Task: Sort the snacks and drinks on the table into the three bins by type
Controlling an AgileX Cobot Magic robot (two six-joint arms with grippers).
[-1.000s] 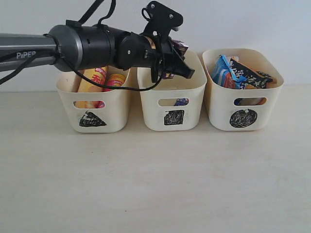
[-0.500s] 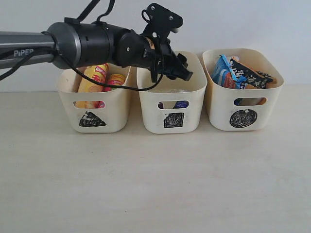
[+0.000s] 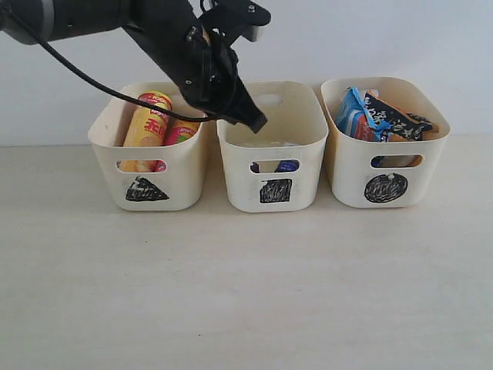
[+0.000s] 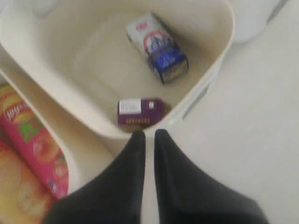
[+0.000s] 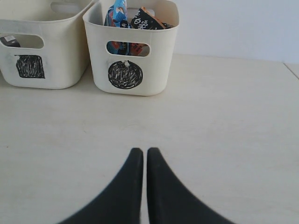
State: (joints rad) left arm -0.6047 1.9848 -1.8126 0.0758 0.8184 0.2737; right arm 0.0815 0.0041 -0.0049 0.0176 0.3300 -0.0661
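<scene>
Both drinks lie in the square-marked bin (image 3: 240,185): the white-and-blue carton (image 4: 158,47) and the dark purple carton (image 4: 140,112). My left gripper (image 3: 254,121) hangs shut and empty above that bin's near-left rim, its jaws (image 4: 149,133) nearly touching. The yellow tube (image 3: 148,119) and pink tube (image 3: 179,132) stand in the triangle-marked bin (image 3: 183,183). The blue bag (image 3: 353,116) and the orange-and-dark bag (image 3: 394,117) fill the circle-marked bin (image 3: 425,176). My right gripper (image 5: 144,150) is shut and empty over the bare table (image 5: 210,140), out of the exterior view.
The three bins stand in a row against a white wall at the back of the table (image 3: 246,285). The left arm's black body (image 3: 154,23) reaches in from the upper left above the triangle bin.
The left gripper let the dark purple carton go into the square bin, then swung to the left. Its jaws are now shut on nothing.
</scene>
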